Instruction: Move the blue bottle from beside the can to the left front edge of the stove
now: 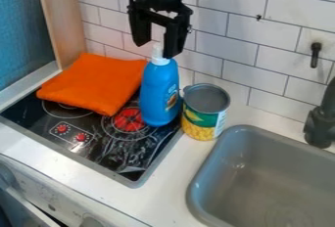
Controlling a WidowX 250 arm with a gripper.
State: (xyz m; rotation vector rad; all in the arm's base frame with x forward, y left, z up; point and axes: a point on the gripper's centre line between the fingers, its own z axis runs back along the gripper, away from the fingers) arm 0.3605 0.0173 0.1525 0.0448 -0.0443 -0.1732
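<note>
As I hang over the smooth blue plastic bottle, my gripper has its two angular black fingers spread apart, around or just above the bottle's narrow white top; whether one finger brushes it, I can't quite tell from this angle. The bottle stands upright, its body rounded, at the edge of the glossy black stovetop with its red burner print. Just left of the bottle in the camera view lies a folded orange cloth, soft, thick and roughly square. Just right of the bottle is a ribbed-looking metal can, a cylinder with a grey round top and a green and yellow paper label. Behind the bottle rises a wall of glazed white tiles with dark joints. Farther right of it, past the can, sits a matte grey sink with rounded corners, a black faucet beside it.
</note>
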